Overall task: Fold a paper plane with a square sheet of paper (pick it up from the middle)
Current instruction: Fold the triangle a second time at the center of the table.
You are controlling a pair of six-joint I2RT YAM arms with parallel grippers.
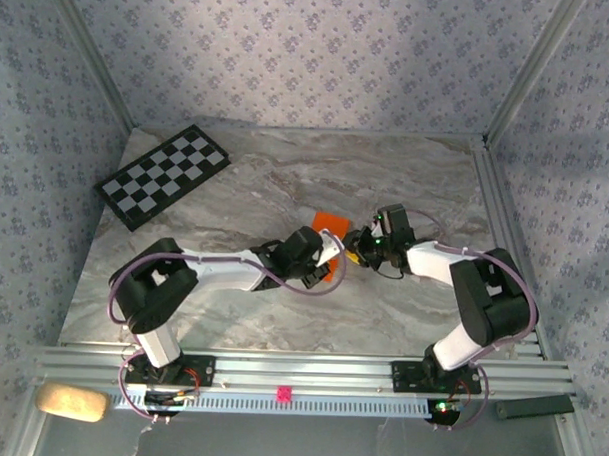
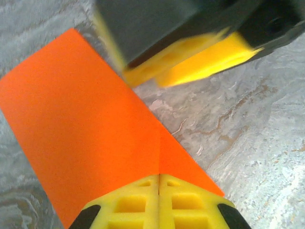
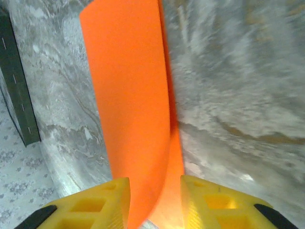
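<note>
Orange paper point(image 1: 332, 225) lay at the middle of the marble-look worktop point(image 1: 281, 327), folded into a long strip. In the overhead view its long axis ran roughly from 12 to 6 o'clock and passed between the two sets of jaws. The left arm point(image 1: 223, 270) reached in from 8 o'clock and the right arm point(image 1: 438, 261) from 3 o'clock, so both stood about equally near, meeting at the strip's near end. Seen from the left wrist, the left jaws were clenched on the paper point(image 2: 86, 129), yellow fingers point(image 2: 138, 205) pressed together, with a crease starting right at their seam and the sheet spreading away toward 10 o'clock. Seen from the right wrist, the right jaws stood parted and released, and the paper point(image 3: 131, 95) ran up through the gap toward 12 o'clock without being pinched. The coming move probably turned on that split: the left jaws anchored one end, leaving the right jaws free to travel along the strip or close on it again. Whether the sheet rested flat or was slightly lifted could not be told. The worktop looked smooth, so thin paper would likely slide easily. Room was ample, with the checkerboard point(image 1: 161, 175) at 10 o'clock well apart.
</note>
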